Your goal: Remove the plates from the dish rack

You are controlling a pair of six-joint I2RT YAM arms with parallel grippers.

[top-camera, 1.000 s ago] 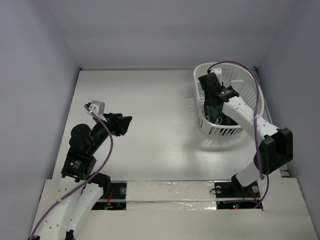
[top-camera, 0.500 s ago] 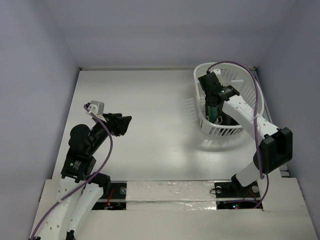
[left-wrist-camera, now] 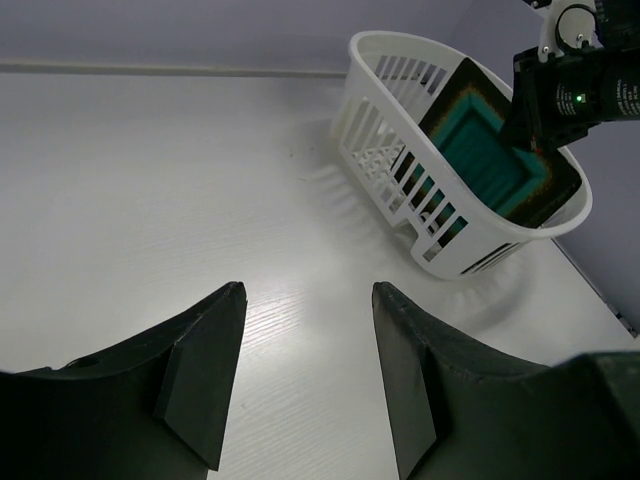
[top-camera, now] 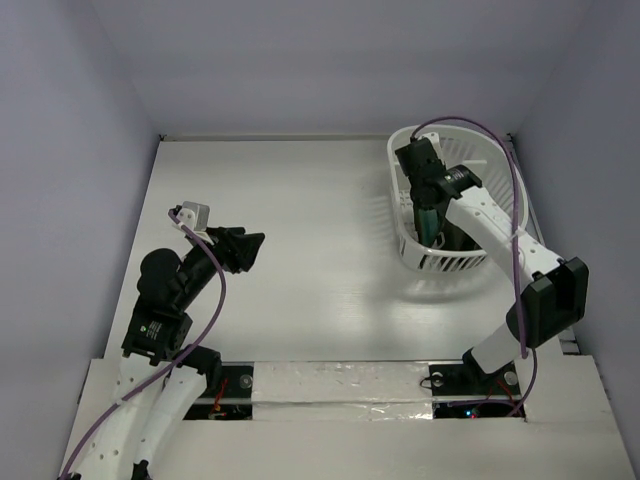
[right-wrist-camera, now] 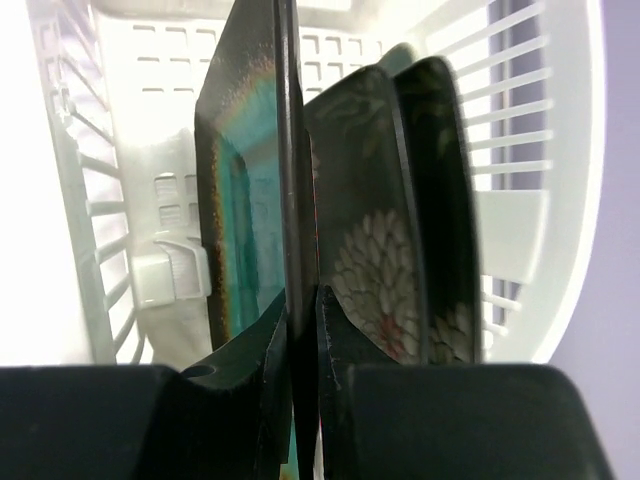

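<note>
top external shows the right gripper (top-camera: 428,210) higher over the dish rack (top-camera: 482,152) than a second ago, pinching the teal plate (right-wrist-camera: 245,190). the plate stands on edge, partly above the rack's rim; flowered plates (right-wrist-camera: 375,260) wait beside it inside. the lift looks underway. the left gripper (left-wrist-camera: 305,370) hangs spread, well apart from the rack.

Dark-rimmed teal plate (left-wrist-camera: 490,165), white-flowered black plates (right-wrist-camera: 365,250), white dish rack (left-wrist-camera: 470,242)
</note>
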